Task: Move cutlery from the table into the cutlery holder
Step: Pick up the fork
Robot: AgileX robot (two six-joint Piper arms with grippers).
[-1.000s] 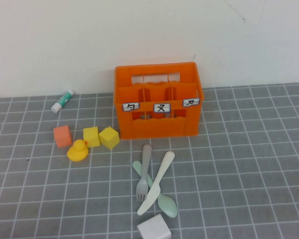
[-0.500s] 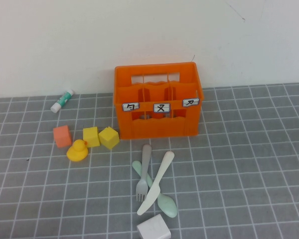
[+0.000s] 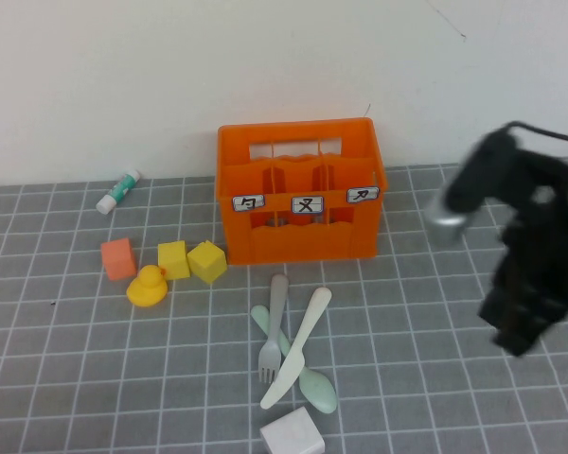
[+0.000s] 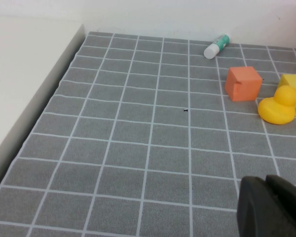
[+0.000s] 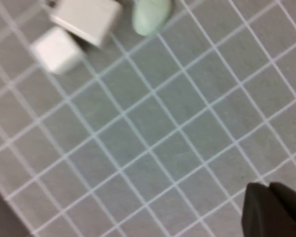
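Stock as I read it from my station, all placed against the crate.

1. Crate: orange, compartmented, three white labels on its front; stands upright on the grey gridded table near the back wall. I see no cutlery in it.
2. Fork: grey, lying flat just in front of the crate, handle end toward it, tines away.
3. Knife: cream-white, beside the fork, slanted, lying across the spoon.
4. Spoon: pale green, partly under the knife, its bowl the farthest of the three from the crate.
5. White block: beyond the spoon bowl, well in from the near table edge.
6. Two yellow cubes, a yellow duck and an orange cube: in a cluster left of the crate's front corner.
7. Tube: white and green, farther left of the crate, by the wall.
8. Right gripper: clenched, holding nothing; its arm shows blurred to the right of the crate, above bare table and apart from the cutlery.
9. Left gripper: clenched, empty, over bare table far left of the crate, on the near side of the duck.
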